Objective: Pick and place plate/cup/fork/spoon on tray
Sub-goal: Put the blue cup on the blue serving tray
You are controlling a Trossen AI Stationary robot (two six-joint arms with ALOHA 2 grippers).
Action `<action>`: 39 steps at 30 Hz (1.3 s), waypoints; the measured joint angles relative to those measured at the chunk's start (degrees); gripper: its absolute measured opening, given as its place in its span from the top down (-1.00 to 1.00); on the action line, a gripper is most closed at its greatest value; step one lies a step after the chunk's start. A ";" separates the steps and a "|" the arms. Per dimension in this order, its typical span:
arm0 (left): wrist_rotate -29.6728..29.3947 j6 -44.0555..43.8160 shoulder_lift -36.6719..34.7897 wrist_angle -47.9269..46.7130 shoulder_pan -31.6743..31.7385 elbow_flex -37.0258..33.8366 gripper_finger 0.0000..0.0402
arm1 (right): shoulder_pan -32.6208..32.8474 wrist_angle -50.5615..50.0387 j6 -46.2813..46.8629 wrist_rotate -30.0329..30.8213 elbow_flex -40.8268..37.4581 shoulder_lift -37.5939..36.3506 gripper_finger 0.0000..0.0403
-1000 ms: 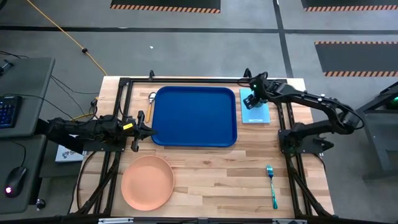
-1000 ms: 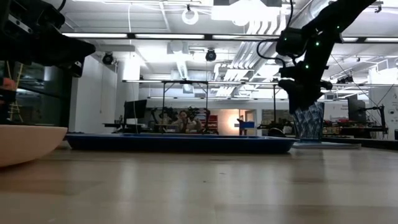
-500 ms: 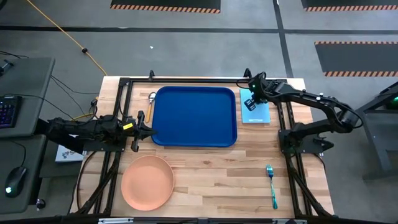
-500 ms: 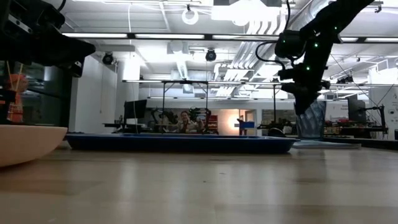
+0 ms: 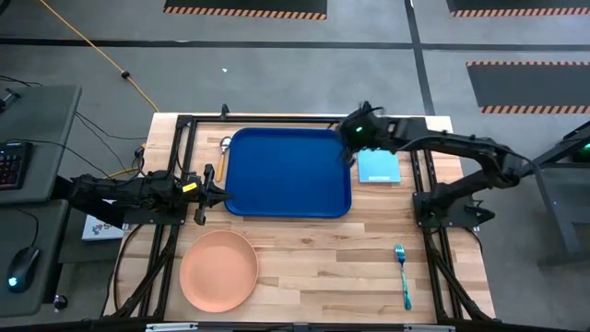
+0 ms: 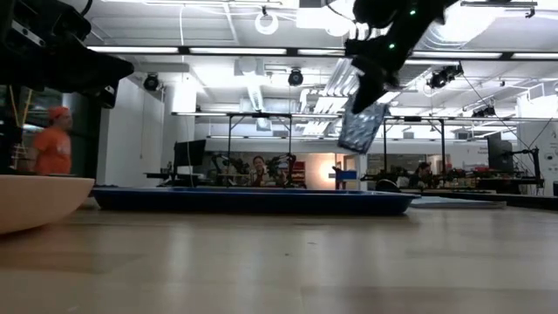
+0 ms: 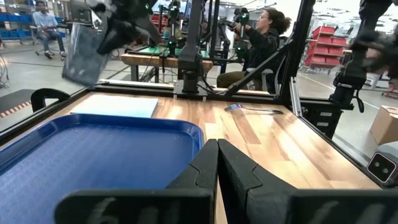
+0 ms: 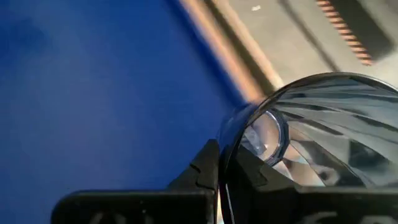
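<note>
The see-through cup [image 6: 362, 129] hangs in the air, tilted, over the far right corner of the blue tray [image 5: 289, 172]. My right gripper [image 5: 354, 136] is shut on it. The left wrist view shows the cup [image 7: 84, 53] clear of the tray. The peach plate [image 5: 218, 269] lies at the near left and the teal fork [image 5: 403, 275] at the near right. The spoon [image 5: 225, 144] lies by the tray's far left corner. My left gripper [image 5: 219, 191] waits shut at the tray's left edge. My right gripper pinches the cup's wall at the rim [image 8: 225, 138], one finger inside the cup and one outside. The fingers come from above, slanting down. The cup hangs below them, lifted clear and tilted, its bottom toward the tray.
A light-teal flat sheet [image 5: 378, 166] lies just right of the tray, with nothing on it. Black frame rails run along the table's left, right and far sides. Bare wood lies between the plate and the fork. People show in the room beyond the table.
My right gripper has lifted the cup off the light-teal sheet. It has carried the cup up and toward the table's left, to above the tray's far right corner. The cup stood upright on the sheet and now hangs tilted.
</note>
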 joint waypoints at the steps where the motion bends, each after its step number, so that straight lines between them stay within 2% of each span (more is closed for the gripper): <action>1: 0.00 0.00 0.00 0.00 0.00 0.00 1.00 | 1.04 0.12 -0.84 -0.09 0.23 1.91 0.99; 6: -0.01 0.00 0.00 -0.01 0.00 0.00 1.00 | 3.36 -0.05 -4.03 0.77 2.90 11.39 0.99; 12: -0.01 0.00 -0.01 0.00 -0.01 -0.01 1.00 | 2.77 -2.65 -6.57 0.42 7.10 17.72 0.99; 22: 0.00 0.00 -0.02 -0.01 -0.01 -0.02 1.00 | 0.16 -4.33 -7.05 -5.59 8.42 18.21 1.00; 29: -0.01 -0.02 0.00 0.00 -0.01 -0.01 1.00 | -2.10 -4.41 -7.01 -6.17 8.42 18.26 0.99; 33: 0.00 -0.02 0.00 0.00 -0.02 -0.01 1.00 | -3.27 -4.44 -5.76 -9.32 8.42 18.26 0.99; 39: -0.01 0.00 -0.01 0.00 0.00 -0.02 1.00 | -3.92 -4.17 -5.78 -10.39 8.42 18.26 0.98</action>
